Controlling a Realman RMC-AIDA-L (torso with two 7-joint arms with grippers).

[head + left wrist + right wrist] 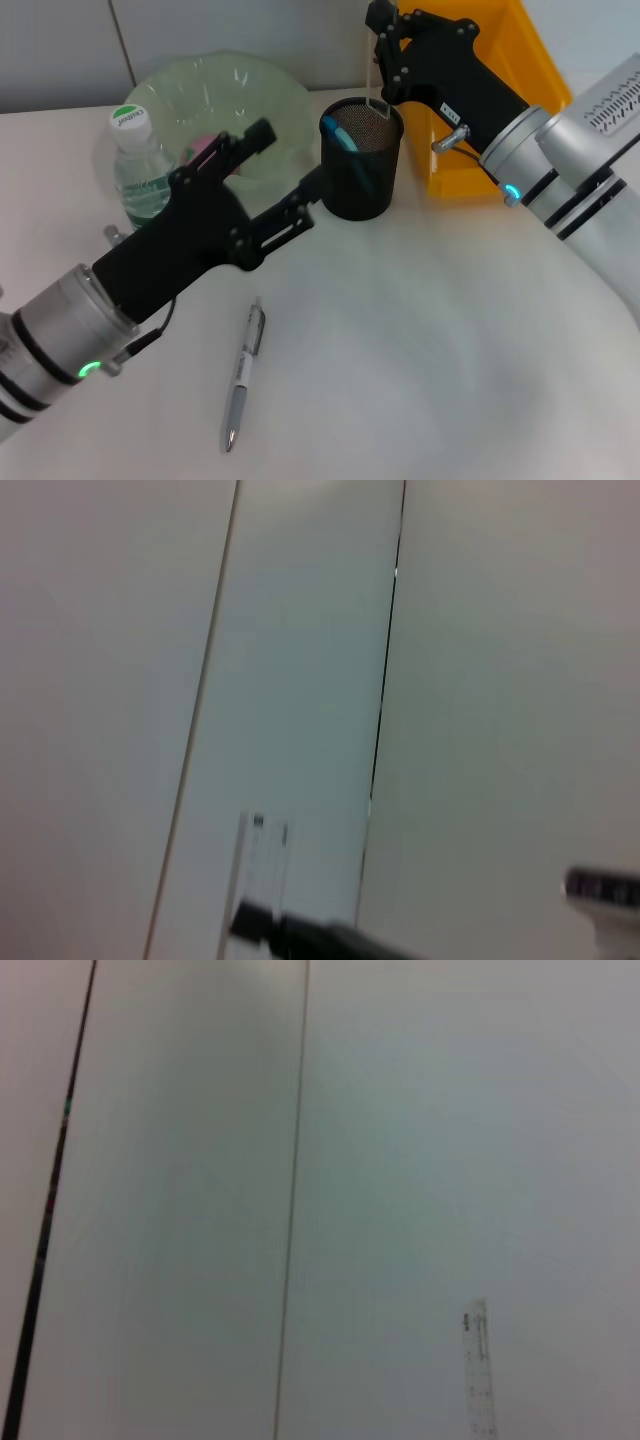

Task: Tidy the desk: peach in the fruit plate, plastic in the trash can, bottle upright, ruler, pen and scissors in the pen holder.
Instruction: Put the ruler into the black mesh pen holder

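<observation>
The bottle (135, 165) stood upright, scissors (338, 133) sat in the holder (362, 160), the pen (243, 375) lay on the desk (420, 350) below the spread left gripper (275, 175); the right gripper (381, 45), closed, hovered over the holder.

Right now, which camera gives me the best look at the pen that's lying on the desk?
The head view: the pen lies in full on the bare table, in front of the left gripper and the pen holder. Both wrist views face only wall panels and show nothing of the pen.
</observation>
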